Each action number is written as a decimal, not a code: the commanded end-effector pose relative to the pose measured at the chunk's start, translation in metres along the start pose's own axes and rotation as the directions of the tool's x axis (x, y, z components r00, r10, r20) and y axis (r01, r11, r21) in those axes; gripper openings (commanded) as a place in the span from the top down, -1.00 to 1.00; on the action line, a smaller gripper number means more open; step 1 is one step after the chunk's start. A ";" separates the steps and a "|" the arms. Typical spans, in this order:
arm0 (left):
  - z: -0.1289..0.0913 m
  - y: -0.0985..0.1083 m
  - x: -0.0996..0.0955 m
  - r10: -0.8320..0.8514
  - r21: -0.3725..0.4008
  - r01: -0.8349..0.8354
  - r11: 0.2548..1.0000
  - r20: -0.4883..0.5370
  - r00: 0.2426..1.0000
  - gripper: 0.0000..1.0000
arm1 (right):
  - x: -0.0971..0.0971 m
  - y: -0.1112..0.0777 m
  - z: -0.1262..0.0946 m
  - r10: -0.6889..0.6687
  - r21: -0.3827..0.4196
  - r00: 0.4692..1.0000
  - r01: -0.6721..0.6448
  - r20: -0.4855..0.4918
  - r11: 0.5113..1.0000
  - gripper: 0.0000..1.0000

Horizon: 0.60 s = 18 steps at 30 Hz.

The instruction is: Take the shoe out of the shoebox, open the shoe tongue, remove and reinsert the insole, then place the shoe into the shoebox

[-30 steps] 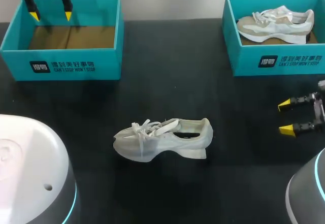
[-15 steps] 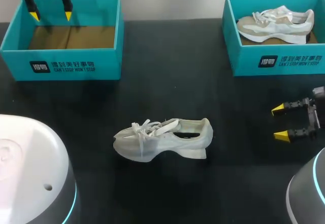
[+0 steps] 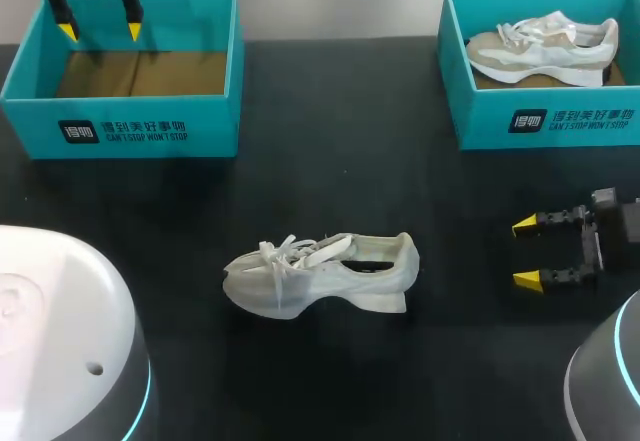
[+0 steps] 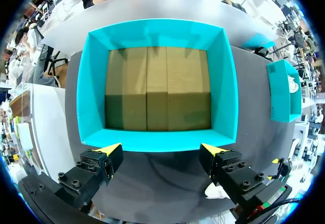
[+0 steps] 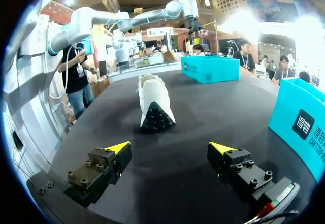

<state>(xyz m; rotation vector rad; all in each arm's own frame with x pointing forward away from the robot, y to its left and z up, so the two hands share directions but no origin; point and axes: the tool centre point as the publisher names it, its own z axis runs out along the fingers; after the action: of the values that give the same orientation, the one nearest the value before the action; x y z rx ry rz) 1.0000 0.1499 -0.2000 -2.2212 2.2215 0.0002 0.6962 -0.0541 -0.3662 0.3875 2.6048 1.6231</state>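
Shoe (image 3: pixel 320 273), whitish, laced, seemingly upright on black table (image 3: pixel 330 171)

The black table (image 3: pixel 340 91) carries a white shoe (image 3: pixel 320 273) near its middle, an open teal shoebox (image 3: pixel 120 126) well behind that shoe to the left, and a second teal shoebox (image 3: pixel 545 121) well behind it to the right.

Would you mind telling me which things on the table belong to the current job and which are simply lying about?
In the job: loose white shoe; empty shoebox; right gripper, open.
Lying about, likely: second shoebox holding a beige shoe.
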 end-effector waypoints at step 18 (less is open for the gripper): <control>0.000 0.000 0.000 0.000 0.000 0.000 1.000 0.000 1.000 -1.00 | 0.015 0.021 0.059 -0.225 -0.056 0.974 0.224 -0.020 0.973 -1.00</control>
<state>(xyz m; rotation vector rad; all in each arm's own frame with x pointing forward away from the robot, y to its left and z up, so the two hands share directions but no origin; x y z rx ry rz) 0.9999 0.1500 -0.2000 -2.2214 2.2215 0.0000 0.6929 0.0058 -0.3644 0.0662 2.5189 1.6140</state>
